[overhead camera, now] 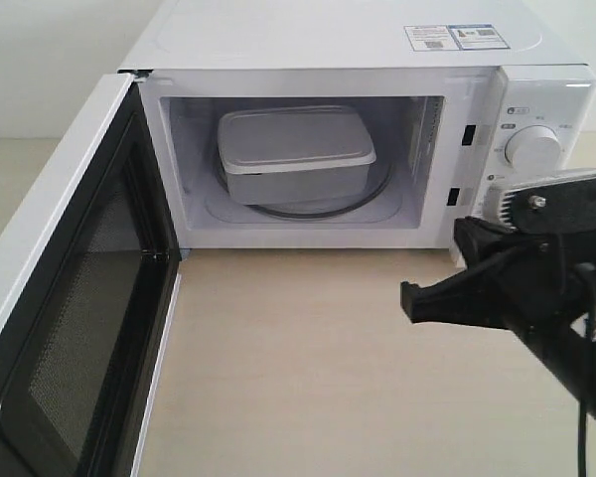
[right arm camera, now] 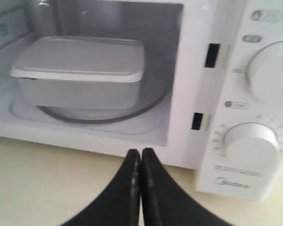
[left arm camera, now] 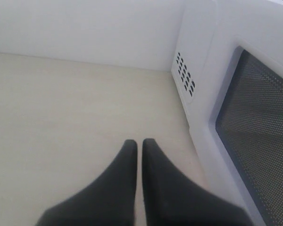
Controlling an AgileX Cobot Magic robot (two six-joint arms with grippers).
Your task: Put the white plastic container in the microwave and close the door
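The white plastic container (overhead camera: 296, 149) sits lid-on upon the glass turntable (overhead camera: 370, 199) inside the white microwave (overhead camera: 328, 45). The door (overhead camera: 70, 298) stands swung wide open at the left, its black inner frame and mesh window facing the cavity. My right gripper (overhead camera: 409, 298) hovers above the table in front of the control panel, shut and empty. In the right wrist view its gripper (right arm camera: 140, 153) points at the cavity's lower sill, with the container (right arm camera: 80, 66) beyond. My left gripper (left arm camera: 139, 142) is shut with nothing in it, beside the door's outer face (left arm camera: 254, 141).
Two round dials (overhead camera: 533, 147) sit on the microwave's right panel. The light wooden table (overhead camera: 298, 358) stretches in front of the open cavity. A vent grille (left arm camera: 185, 77) marks the microwave's side wall near the left gripper. A pale wall stands behind.
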